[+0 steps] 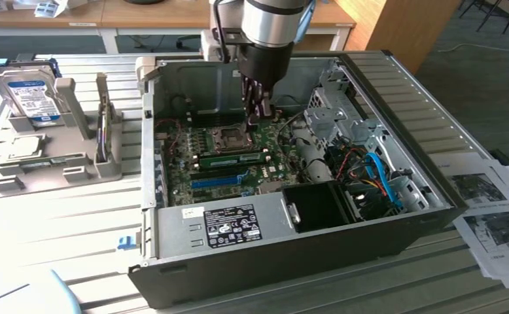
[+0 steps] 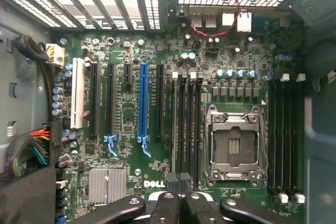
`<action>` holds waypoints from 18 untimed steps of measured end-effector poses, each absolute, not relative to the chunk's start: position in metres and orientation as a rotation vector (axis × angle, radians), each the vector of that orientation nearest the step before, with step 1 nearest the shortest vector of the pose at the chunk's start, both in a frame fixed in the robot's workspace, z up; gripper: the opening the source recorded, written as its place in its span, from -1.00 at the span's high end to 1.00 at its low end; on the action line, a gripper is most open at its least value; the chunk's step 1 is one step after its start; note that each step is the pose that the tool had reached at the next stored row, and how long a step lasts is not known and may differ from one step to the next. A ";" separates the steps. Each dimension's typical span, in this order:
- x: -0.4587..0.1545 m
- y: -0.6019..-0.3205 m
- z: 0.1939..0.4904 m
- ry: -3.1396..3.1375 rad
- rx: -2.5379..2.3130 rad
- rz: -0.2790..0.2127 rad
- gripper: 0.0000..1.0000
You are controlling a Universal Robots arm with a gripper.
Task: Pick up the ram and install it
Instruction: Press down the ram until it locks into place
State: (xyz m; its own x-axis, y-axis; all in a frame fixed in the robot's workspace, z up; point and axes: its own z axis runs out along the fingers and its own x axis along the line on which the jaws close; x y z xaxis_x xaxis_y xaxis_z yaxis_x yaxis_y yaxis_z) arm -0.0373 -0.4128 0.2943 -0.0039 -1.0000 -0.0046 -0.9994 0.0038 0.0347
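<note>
On the exterior view's left, a silver, blue-labelled hard drive (image 1: 27,95) stands upright in a grey holder rack (image 1: 53,171), well apart from the work.

Toward the middle sits the open computer case (image 1: 237,226), with the motherboard (image 1: 277,171) lying flat inside it. On that board the bright blue slot (image 1: 215,181) lies nearest the case's front wall. Just beyond it is the ram (image 1: 234,158), a narrow green stick set along the memory slots between the blue slot and the CPU socket (image 1: 228,137). It looks seated in its slot rather than loose. Whether the end latches have snapped home cannot be told.

The gripper (image 1: 256,121) hangs from the arm above the board, just past the CPU socket and apart from the ram. In the wrist view the gripper (image 2: 178,192) has its fingers pressed together with nothing between them, and it looks down over the black memory slots (image 2: 188,129) beside the socket.

On the exterior view's right, printed sheets (image 1: 490,209) lie on the table outside the case.

Judging by this, the picking up is done and the stick is in place. At most, a check that it is fully seated remains.
</note>
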 end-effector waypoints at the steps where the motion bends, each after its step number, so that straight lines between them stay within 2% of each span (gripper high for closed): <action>1: -0.037 -0.413 0.293 -2.210 2.202 -0.043 0.81; 18: -0.037 -0.413 0.272 -2.210 2.202 -0.043 0.81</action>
State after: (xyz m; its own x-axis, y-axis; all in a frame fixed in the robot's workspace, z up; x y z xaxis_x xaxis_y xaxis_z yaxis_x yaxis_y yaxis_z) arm -0.0373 -0.4128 0.2723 -0.0039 -1.0000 -0.0046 -0.9994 0.0038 0.0347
